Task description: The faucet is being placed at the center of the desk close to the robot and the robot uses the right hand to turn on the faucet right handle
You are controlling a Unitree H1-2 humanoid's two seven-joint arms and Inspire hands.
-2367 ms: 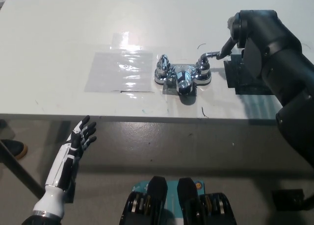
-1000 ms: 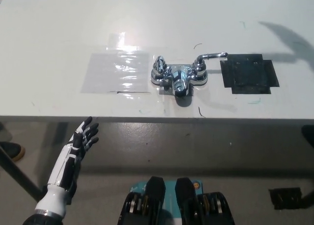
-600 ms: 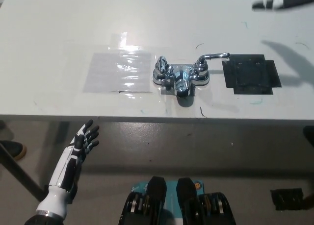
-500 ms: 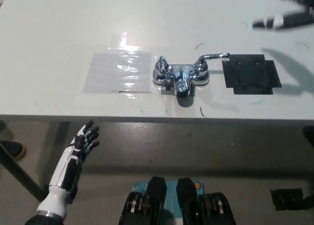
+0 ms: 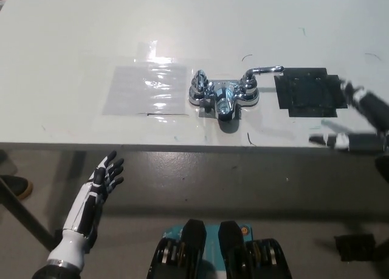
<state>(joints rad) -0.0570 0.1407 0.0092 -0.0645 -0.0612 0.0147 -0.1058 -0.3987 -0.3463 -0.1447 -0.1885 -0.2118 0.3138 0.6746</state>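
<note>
Here the white surface (image 5: 73,48), grey floor (image 5: 213,182) below its near edge, carries a clear film patch (image 5: 146,88), the faucet (image 5: 223,94) at centre and a black patch (image 5: 309,95) beside my blurred, spread right hand (image 5: 372,112); my left hand (image 5: 103,179) hangs open below.

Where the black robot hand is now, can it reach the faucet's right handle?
Probably yes. The right robot hand hovers, blurred, at the right edge of the table. Only a flat black patch lies between it and the right handle, which sticks out toward that side. Nothing upright blocks it.
</note>
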